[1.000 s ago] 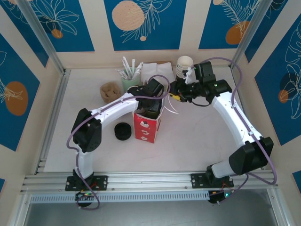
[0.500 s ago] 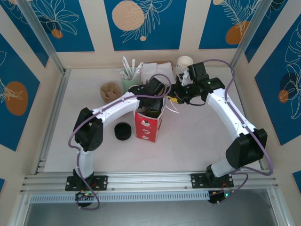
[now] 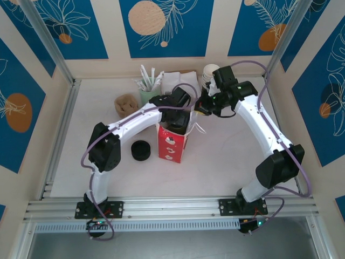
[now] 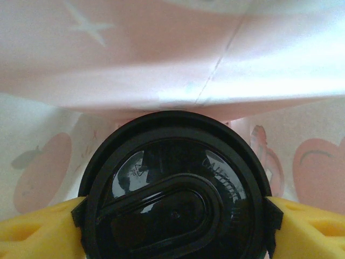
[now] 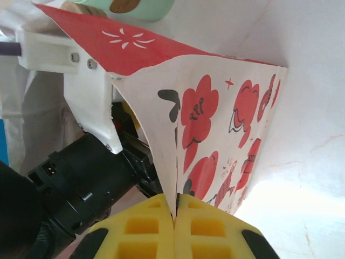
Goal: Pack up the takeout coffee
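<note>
The left tool dips into the mouth of the red-and-white bag, mid-counter; the right tool meets its rim at two o'clock. A black puck sits at the bag's nine o'clock.

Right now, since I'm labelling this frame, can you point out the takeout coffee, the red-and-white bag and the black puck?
takeout coffee [image 4: 175, 199]: left wrist view, centre of its black lid.
red-and-white bag [image 3: 171, 147]: top external view, its red front face.
black puck [image 3: 141, 150]: top external view, its top.
</note>
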Controlling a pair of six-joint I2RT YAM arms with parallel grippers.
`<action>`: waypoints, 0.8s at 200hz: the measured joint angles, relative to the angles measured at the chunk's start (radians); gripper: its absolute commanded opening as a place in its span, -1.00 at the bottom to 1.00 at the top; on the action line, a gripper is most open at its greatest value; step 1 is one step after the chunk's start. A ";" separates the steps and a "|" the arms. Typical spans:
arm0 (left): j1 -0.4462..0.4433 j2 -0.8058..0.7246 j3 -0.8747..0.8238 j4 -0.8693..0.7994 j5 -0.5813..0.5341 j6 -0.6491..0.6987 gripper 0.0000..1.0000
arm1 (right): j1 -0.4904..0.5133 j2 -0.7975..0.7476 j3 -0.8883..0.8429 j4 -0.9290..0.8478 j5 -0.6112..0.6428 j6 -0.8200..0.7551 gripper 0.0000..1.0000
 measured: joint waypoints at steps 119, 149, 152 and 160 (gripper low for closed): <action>0.000 0.011 0.088 -0.120 0.034 -0.041 0.72 | 0.076 0.117 0.247 -0.262 0.211 -0.085 -1.00; 0.000 0.007 0.088 -0.126 0.055 -0.051 0.84 | 0.077 0.121 0.255 -0.277 0.229 -0.087 -1.00; 0.000 0.005 0.088 -0.126 0.056 -0.051 0.85 | 0.077 0.121 0.257 -0.278 0.231 -0.088 -1.00; 0.000 0.001 0.088 -0.126 0.061 -0.056 0.87 | 0.077 0.121 0.262 -0.283 0.236 -0.090 -1.00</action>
